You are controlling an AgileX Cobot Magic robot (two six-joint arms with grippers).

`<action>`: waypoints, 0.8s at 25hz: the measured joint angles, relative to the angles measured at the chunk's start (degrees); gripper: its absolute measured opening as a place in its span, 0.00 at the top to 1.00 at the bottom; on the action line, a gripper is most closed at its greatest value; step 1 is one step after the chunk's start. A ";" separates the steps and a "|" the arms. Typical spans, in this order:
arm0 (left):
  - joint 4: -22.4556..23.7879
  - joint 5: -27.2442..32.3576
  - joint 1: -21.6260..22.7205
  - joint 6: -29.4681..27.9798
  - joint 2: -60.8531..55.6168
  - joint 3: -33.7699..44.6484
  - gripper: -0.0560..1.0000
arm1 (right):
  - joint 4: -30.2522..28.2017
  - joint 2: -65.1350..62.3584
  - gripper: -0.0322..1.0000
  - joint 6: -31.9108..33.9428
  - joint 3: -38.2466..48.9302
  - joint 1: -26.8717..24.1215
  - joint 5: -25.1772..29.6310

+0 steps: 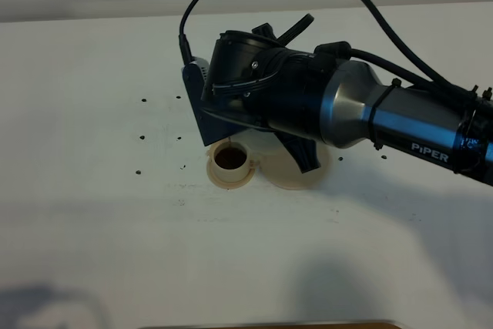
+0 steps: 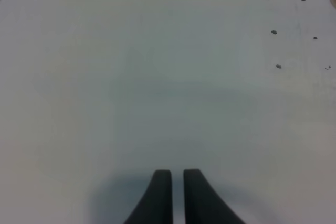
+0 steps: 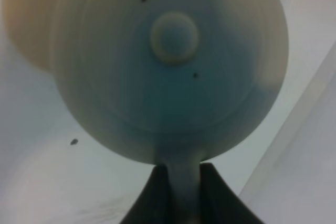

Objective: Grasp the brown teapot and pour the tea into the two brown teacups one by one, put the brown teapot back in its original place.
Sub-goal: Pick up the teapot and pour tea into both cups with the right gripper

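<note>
Right hand [image 3: 184,167] clenched on the loop handle [image 3: 184,190] of the brown teapot [image 3: 173,87]. Pot viewed from above in the right wrist view, round lid knob [image 3: 174,36] at its centre. In the high view, teapot hidden beneath the right arm [image 1: 308,98], held above the counter [image 1: 92,213] near the middle. White "PIPER" lettering [image 1: 429,149] readable on the arm's dark forearm, out toward 3 o'clock.

One brown teacup [image 1: 230,158] upright on its cup saucer [image 1: 229,181], just at the arm's 6 o'clock edge, dark tea inside. Wide round saucer [image 1: 289,179] at the cup's 3 o'clock, just beside the cup saucer, partly covered by the arm. Small dark holes [image 1: 142,137] in the counter at the cup's 9 o'clock.

Left hand [image 2: 177,174] clenched on nothing, fingers almost touching, over plain counter.
</note>
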 joint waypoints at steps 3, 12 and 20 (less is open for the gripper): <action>0.00 0.00 0.00 0.00 0.00 0.00 0.84 | 0.05 0.00 0.89 0.00 0.00 0.21 0.00; 0.00 0.00 0.00 0.00 0.00 0.00 0.84 | 0.00 0.00 0.89 0.00 0.00 0.21 0.00; 0.00 0.00 0.00 0.00 0.00 0.00 0.84 | 0.00 0.00 0.89 -0.05 0.00 0.21 0.00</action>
